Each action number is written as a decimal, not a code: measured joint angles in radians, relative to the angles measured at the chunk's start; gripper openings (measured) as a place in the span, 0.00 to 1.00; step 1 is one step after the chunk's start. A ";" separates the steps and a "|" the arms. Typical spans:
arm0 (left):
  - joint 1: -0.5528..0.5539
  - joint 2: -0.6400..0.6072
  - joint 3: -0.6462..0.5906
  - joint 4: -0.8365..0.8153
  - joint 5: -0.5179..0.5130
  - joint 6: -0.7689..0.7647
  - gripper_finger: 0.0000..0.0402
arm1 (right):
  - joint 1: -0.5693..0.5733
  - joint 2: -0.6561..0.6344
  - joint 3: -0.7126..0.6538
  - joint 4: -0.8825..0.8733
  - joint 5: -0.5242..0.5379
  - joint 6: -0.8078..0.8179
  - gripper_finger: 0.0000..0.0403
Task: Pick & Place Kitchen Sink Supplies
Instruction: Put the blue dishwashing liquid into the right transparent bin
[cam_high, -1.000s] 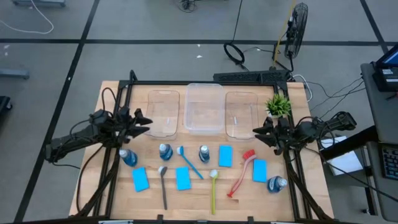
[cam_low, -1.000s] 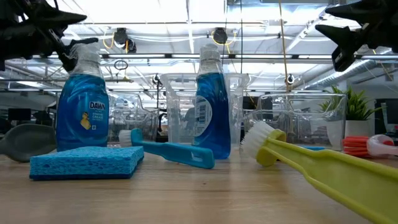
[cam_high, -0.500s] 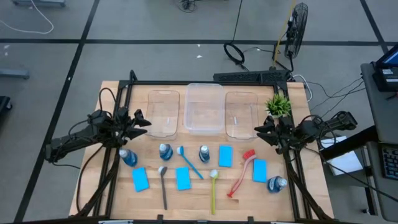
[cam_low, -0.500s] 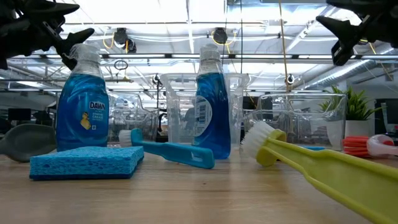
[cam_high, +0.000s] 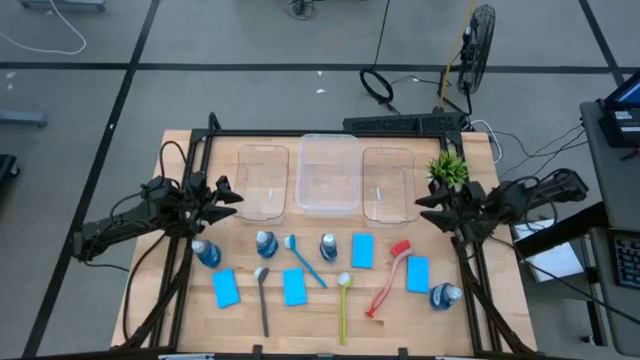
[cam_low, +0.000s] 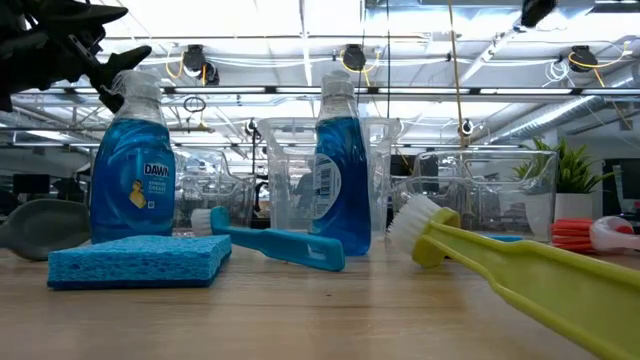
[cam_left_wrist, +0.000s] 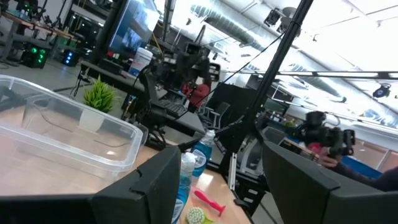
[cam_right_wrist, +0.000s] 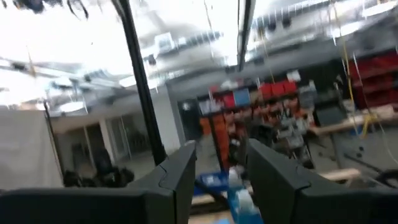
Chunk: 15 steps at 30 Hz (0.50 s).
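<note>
— So, any progress to report?
— None visible. Three clear tubs (cam_high: 328, 175) in a row across the upper middle of the tabletop (cam_high: 185, 150), nothing inside any. Every supply loose on the wood below them.
— Left to right, then?
— Left claw (cam_high: 232, 192) at mid-left, fingers spread, nothing between them, raised beside the leftmost tub. Just below it the first bottle (cam_high: 206, 252), upright, clear of the fingers. Then first sponge (cam_high: 226, 288), dark brush (cam_high: 262, 300), second bottle (cam_high: 266, 243), second sponge (cam_high: 294, 286), blue brush (cam_high: 303, 260), third bottle (cam_high: 328, 246), yellow-green brush (cam_high: 343, 305), third sponge (cam_high: 362, 251), red brush (cam_high: 388, 280), fourth sponge (cam_high: 417, 273), last bottle (cam_high: 445, 295) at lower right.
— And the other side?
— Right claw (cam_high: 422, 208) just right of the rightmost tub, below the potted plant (cam_high: 447, 168). Fingers parted too, gripping nothing. Nearest pieces the red brush and fourth sponge, lower down, apart from it.
— Left to do?
— By the look of it, all twelve pieces.
</note>
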 joint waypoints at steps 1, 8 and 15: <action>0.000 0.000 0.000 0.000 0.000 0.000 0.57 | 0.000 0.026 0.046 -0.063 0.000 0.008 0.32; 0.000 0.000 0.000 0.000 0.000 0.000 0.57 | 0.000 0.203 0.336 -0.500 0.000 0.094 0.32; 0.000 0.000 0.000 -0.001 0.022 0.001 0.57 | 0.000 0.299 0.511 -0.807 -0.028 0.253 0.32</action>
